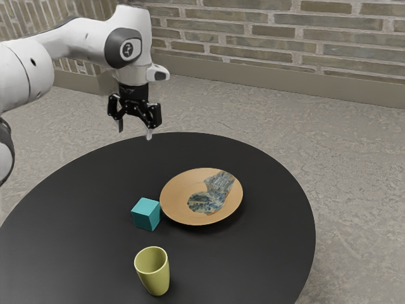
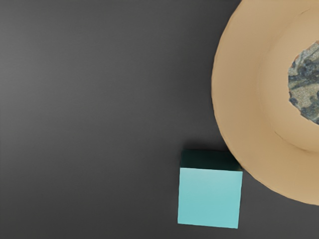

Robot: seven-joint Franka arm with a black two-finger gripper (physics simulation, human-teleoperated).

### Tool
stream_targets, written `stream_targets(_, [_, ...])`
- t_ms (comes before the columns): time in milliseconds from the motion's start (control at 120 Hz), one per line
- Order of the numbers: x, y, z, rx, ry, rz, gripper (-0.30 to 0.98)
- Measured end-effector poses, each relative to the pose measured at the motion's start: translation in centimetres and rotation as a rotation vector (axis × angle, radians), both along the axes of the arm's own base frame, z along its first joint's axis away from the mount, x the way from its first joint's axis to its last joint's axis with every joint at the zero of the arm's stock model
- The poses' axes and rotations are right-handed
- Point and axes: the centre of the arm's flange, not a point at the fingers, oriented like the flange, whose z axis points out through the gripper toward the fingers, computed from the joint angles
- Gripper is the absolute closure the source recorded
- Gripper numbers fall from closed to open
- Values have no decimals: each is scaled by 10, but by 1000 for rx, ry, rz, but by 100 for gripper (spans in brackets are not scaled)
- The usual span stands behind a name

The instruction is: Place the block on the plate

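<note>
One gripper (image 1: 135,130), black, two-fingered: its fingers stood spread, with open air between them, above the table's far edge in the exterior view. One block (image 1: 145,214), turquoise, cube-shaped: it sat on the table, just beside the plate, on the exterior view's left of it; whether the two touched could not be told. One plate (image 1: 178,190), round, tan, with a blue-grey mottled pattern: it lay face up and bore nothing. One cup (image 1: 154,273), yellow-green, tapered: it stood upright, mouth upward, apart from block and plate. One table (image 1: 266,253), round, black: it carried all three. One wall (image 1: 272,54), brick: it rose beyond a grey floor (image 1: 354,152).
</note>
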Motion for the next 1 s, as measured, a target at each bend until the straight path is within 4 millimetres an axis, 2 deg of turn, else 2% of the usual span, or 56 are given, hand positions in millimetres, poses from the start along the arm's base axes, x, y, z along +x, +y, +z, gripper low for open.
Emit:
stream_targets(100, [11,-4,-28,-6,5,-3,0])
stream_targets(242, [29,-3,-82,-8,19,2,0])
stream_targets(375, [55,5,-110,-1,-14,12,0])
stream_targets(483, [65,11,-134,0,-11,21,0])
stream_targets(533, [66,11,-139,0,-12,22,0])
stream_targets(583, [59,11,-133,0,-10,24,0])
stream_targets(650, [30,16,-126,0,5,33,0])
stream_targets(742, [4,20,-137,-1,16,44,0])
stream_targets(892, [-8,14,-153,-1,-16,45,0])
stream_targets(1000, [-22,14,-155,-2,-44,57,0])
